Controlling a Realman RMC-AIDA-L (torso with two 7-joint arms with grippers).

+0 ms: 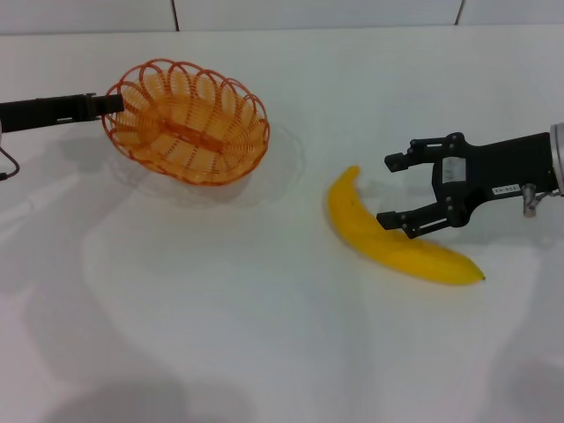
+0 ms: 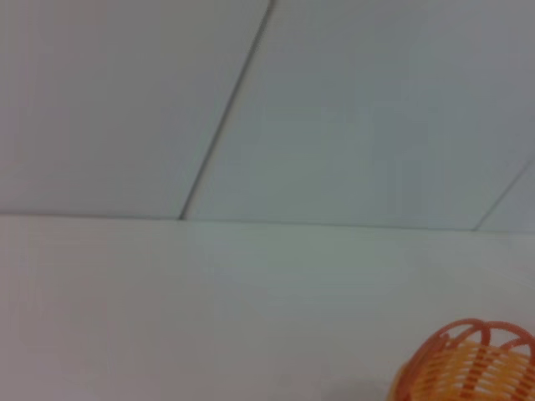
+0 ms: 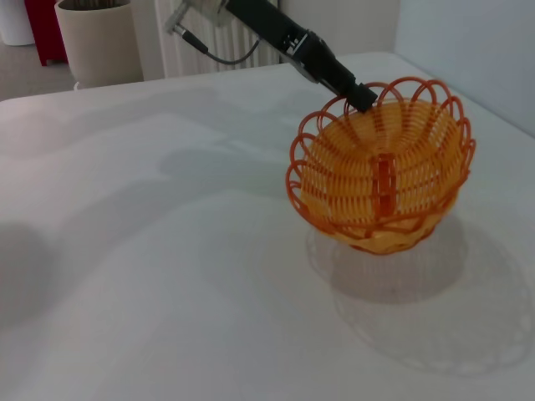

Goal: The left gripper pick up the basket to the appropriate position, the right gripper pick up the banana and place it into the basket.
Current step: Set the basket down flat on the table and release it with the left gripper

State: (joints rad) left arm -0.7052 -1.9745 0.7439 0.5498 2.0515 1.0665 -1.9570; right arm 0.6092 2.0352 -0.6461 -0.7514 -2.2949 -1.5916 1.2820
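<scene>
The orange wire basket [image 1: 189,123] hangs tilted just above the white table at the far left, with its shadow beneath it. My left gripper [image 1: 113,104] is shut on the basket's left rim; the right wrist view shows that grip [image 3: 361,98] and the basket [image 3: 380,175] off the table. A bit of the basket [image 2: 468,368] shows in the left wrist view. The yellow banana [image 1: 432,260] lies flat on the table at the right. My right gripper [image 1: 389,191] is open at the banana's right side, its lower finger over the banana's middle.
The white table [image 1: 220,335] stretches toward me, and a white wall [image 1: 308,13] runs behind it. In the right wrist view, a beige pot [image 3: 96,38] and a radiator [image 3: 188,38] stand beyond the table's edge.
</scene>
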